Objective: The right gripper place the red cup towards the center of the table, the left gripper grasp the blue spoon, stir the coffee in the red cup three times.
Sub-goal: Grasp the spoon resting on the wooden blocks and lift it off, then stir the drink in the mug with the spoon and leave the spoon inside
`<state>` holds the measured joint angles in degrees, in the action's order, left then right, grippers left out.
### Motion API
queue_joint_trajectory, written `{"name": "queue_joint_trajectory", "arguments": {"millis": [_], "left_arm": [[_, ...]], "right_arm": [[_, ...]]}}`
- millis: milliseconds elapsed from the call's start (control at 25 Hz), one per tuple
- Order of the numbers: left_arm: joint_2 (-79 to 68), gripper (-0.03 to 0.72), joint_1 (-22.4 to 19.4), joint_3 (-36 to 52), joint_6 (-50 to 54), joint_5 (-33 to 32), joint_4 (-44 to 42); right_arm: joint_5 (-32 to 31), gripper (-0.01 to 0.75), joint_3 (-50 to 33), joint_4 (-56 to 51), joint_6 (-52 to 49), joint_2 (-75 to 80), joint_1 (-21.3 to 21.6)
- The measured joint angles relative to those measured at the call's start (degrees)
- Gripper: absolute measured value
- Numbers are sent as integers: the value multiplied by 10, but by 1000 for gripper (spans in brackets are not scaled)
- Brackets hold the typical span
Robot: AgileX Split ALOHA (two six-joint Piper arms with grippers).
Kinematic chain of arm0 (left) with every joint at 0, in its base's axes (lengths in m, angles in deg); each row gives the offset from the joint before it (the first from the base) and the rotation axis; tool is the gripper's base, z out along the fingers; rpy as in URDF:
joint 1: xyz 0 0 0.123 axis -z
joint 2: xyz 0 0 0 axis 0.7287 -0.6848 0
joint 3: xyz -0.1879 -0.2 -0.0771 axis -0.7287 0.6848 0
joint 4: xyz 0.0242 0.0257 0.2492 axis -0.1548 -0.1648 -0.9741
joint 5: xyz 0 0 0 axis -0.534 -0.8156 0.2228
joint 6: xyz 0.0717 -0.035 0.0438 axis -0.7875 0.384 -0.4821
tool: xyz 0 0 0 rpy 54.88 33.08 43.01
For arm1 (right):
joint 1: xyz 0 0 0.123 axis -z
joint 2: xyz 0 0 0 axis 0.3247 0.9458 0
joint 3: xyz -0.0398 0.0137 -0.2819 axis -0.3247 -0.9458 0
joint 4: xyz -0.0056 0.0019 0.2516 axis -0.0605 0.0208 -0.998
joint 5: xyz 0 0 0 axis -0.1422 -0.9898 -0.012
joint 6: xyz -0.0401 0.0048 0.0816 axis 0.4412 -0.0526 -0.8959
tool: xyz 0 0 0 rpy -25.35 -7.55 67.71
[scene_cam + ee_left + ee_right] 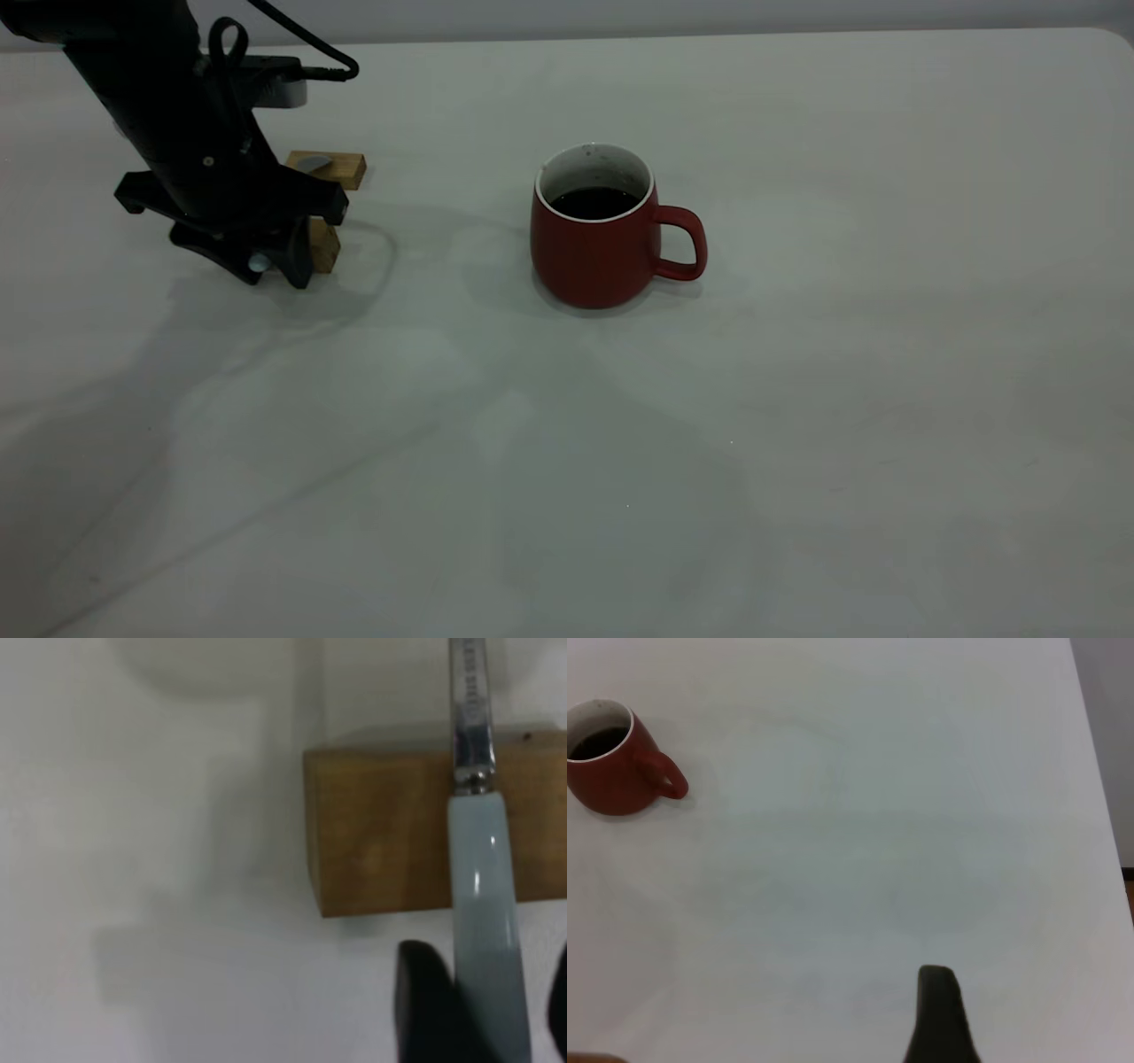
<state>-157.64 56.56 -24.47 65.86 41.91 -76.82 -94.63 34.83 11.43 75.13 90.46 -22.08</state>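
The red cup [602, 235] stands upright near the middle of the table [797, 443], handle to the right, with dark coffee [595, 202] inside. The blue spoon [483, 904] lies across two tan wooden blocks, its metal neck [468, 700] over the near block. My left gripper [279, 261] is low over the blocks at far left. It is open [487, 992], and the pale handle runs between its fingers [425, 1001], against one and clear of the other. My right gripper [939, 1019] is off to the right, far from the cup [607, 762], out of the exterior view.
The two wooden blocks [328, 168] [323, 244] sit partly behind the left gripper. The table's right edge [1099, 815] runs close to the right gripper. Bare tabletop lies between the blocks and the cup, and in front of the cup.
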Motion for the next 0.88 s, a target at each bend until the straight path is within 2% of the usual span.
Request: {"name": "queue_joint_trajectory", "arguments": {"millis": [120, 240, 440, 640, 720, 880], "left_arm": [[0, 155, 0, -1, 17, -6, 0], [8, 150, 0, -23, 38, -66, 0], [61, 150, 0, -125, 98, -271, 78], [85, 150, 0, -203, 252, -474, 279], [85, 150, 0, -215, 340, -507, 376], [83, 150, 12, -220, 483, -507, 557]], "right_arm": [[0, 591, 0, 0, 0, 0, 0], [0, 591, 0, 0, 0, 0, 0], [0, 591, 0, 0, 0, 0, 0], [0, 591, 0, 0, 0, 0, 0], [0, 591, 0, 0, 0, 0, 0], [0, 591, 0, 0, 0, -1, 0]]}}
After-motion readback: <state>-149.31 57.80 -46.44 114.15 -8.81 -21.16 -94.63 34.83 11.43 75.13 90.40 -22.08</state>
